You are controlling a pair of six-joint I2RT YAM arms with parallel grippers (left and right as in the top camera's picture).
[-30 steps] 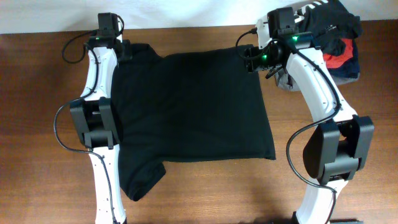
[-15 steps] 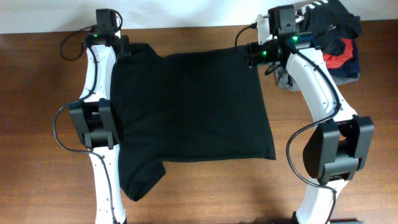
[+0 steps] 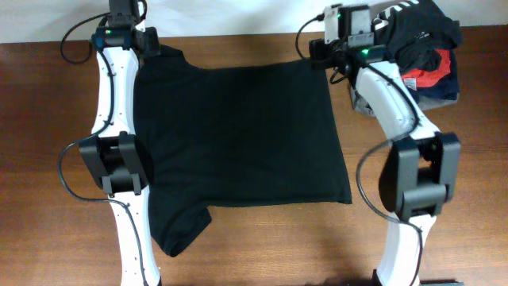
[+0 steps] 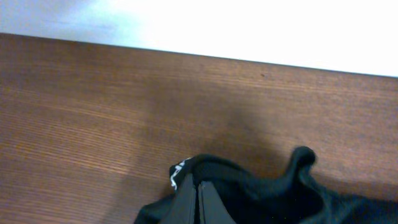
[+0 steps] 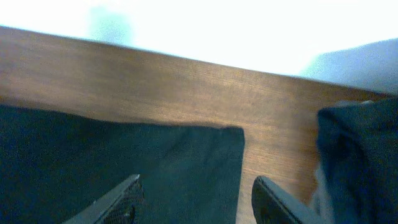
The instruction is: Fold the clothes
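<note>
Left edge of T-shirt (image 3: 238, 135) hidden under left arm (image 3: 107, 95), left gripper (image 4: 198, 202) cut off at its wrist view's bottom edge, white label (image 4: 176, 176) too small to read, garment heap (image 3: 432, 44) partly behind right arm (image 3: 389, 99), right wrist view blurred.

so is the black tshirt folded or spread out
spread out: the black t-shirt lies flat on the table, a sleeve sticking out; only the bit pinched in the left gripper is bunched

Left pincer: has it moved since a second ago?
Yes. In the overhead view the left pincer, shut on the black T-shirt, has shifted toward the table's far edge and slightly to its left, dragging the shirt's corner along.
</note>
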